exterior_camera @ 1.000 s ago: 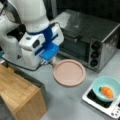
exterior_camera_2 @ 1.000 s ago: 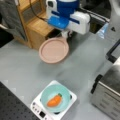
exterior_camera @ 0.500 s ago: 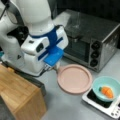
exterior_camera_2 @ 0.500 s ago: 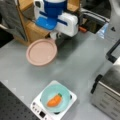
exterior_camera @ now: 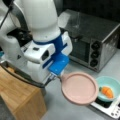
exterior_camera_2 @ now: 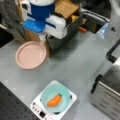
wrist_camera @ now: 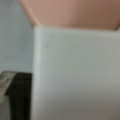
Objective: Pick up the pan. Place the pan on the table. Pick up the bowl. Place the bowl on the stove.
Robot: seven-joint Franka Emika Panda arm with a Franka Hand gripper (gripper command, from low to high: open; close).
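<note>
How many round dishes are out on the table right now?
2. The pink pan is held at its handle by the hand, near the wooden block. The turquoise bowl, with an orange thing inside, sits on the stove.

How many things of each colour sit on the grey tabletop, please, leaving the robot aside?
Pink: 1, the pan, held at the gripper
Turquoise: 1, the bowl
Orange: 1, carrot
White: 1, stove
Steel: 1, toaster oven
Wood: 1, block
Total: 6
</note>
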